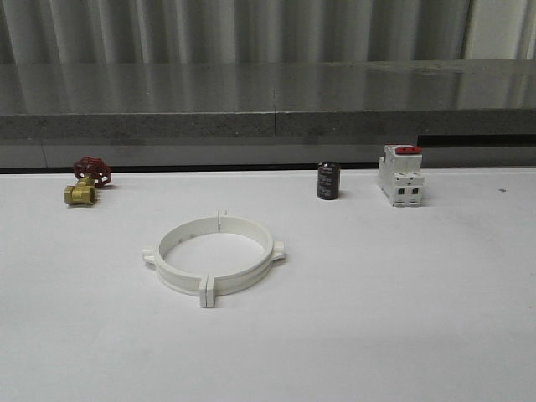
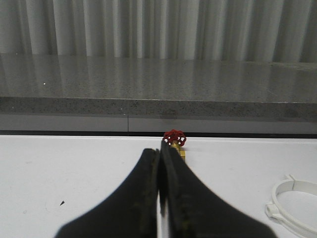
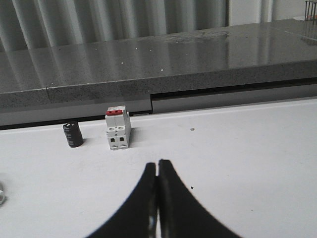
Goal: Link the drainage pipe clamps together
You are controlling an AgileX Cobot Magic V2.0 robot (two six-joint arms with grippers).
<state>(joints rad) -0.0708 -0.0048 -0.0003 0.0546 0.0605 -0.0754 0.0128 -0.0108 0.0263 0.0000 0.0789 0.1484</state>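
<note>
While both my claws rest away from the work, this is how I read the scene, biggest thing first.

Table (image 1: 402,335): one white surface, carrying everything; a grey stone ledge runs along its far edge.

Drainage pipe clamps (image 1: 214,254): two white half-rings, lying flat near the middle of the table, slightly toward my left side. Their end tabs meet at the near seam and again at the far seam, so they already form one closed ring, with a small lug sticking out on each side. I judge the joining done or all but done; whether the tabs are truly snapped home I cannot tell from here. My left wrist camera catches one edge of the ring (image 2: 292,206).

Switch (image 1: 400,175): one white boxy unit with a red top, standing upright at the back right, well apart from the ring. It looks like a bystander, parked clear of the working area.

Valve (image 1: 86,182): one brass body with a red handwheel, at the back left, also well apart.

Capacitor (image 1: 328,181): one small black cylinder, upright, just left of the switch.

Left claw (image 2: 159,188): my two fingers are pressed together, nothing between them, pointing toward the valve.

Right claw (image 3: 157,191): also pinched closed and empty, aimed toward the switch and capacitor.

Count: two clamps, one switch, one valve, one capacitor, two claws.
</note>
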